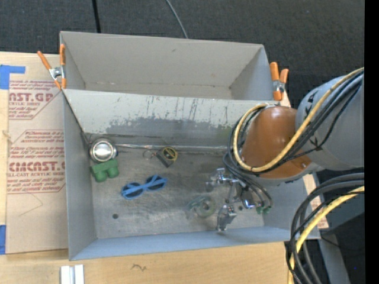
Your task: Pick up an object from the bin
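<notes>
My gripper is low in the bin's front right part, close to the floor. Just to its left lies a small grey-green looped thing, near the gripper but not seen held by it. A small yellow-and-dark ring-shaped piece lies farther back, by the foot of the rear wall. A blue spectacle-shaped piece lies on the floor left of centre.
A shiny silver round thing and a green block sit together in the back left corner. The arm's orange cover and cables hang over the bin's right side. The sloping rear wall rises behind the things.
</notes>
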`<state>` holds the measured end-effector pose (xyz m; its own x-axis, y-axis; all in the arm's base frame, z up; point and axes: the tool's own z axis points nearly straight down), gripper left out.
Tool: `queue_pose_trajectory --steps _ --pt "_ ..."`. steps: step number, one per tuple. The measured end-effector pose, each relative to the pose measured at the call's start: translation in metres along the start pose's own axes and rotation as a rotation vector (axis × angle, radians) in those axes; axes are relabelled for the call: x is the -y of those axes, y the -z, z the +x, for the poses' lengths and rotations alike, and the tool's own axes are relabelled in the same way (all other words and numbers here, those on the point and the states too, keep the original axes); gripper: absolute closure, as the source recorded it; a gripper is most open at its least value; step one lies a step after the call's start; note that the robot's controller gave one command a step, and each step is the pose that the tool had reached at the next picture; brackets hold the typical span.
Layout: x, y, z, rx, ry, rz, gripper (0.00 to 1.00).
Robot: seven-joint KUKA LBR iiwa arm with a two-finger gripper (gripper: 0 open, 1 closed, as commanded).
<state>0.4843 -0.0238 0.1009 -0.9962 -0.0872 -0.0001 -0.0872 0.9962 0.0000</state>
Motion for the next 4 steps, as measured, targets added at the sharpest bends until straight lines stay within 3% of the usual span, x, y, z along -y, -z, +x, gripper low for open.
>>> queue_pose_trajectory --steps 1,2,3,4 --pt "-0.022 -0.002 0.002 -0.001 -0.089 -0.002 0.0" --pt "-0.011 -0.029 0.001 0.012 -0.143 -0.001 0.0" --pt "-0.012 -0.028 -0.001 0.005 -0.142 -0.001 0.0" --pt "-0.012 -0.027 -0.001 0.005 -0.142 -0.001 1.0"
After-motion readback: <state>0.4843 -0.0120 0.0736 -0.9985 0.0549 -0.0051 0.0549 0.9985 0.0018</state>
